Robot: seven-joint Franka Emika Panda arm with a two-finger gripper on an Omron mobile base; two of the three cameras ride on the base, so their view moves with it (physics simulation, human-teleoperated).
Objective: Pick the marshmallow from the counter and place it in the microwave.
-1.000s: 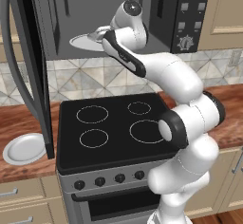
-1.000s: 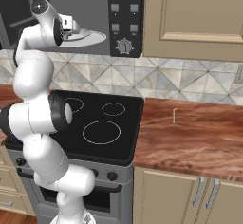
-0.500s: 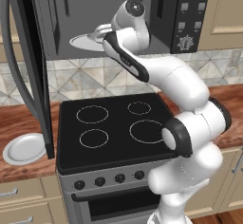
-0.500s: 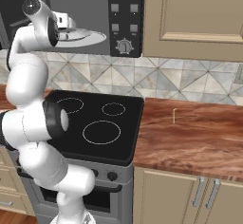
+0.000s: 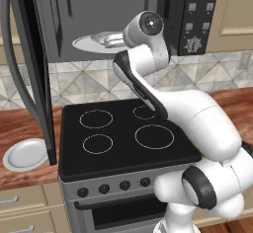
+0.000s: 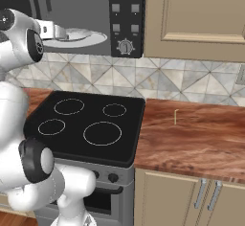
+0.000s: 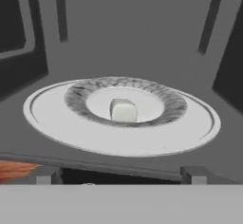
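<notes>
Kitchen interior: microwave (image 5: pixel 123 19) stands open above the stovetop (image 5: pixel 123 133). Marshmallow (image 7: pixel 123 110) rests in a bowl on the glass tray (image 7: pixel 57 123). Gripper (image 5: pixel 106 40) fingers are spread apart, gripping nothing.

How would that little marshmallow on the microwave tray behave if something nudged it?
The marshmallow looks small and soft-edged, so it is probably very light and would squash rather than break. Its squarish shape sits in the bowl on the tray, so it would likely slide or tumble once, not roll away.

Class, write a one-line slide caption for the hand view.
Marshmallow resting in a bowl on the round glass tray inside the open microwave, released and clear of the fingers.
</notes>
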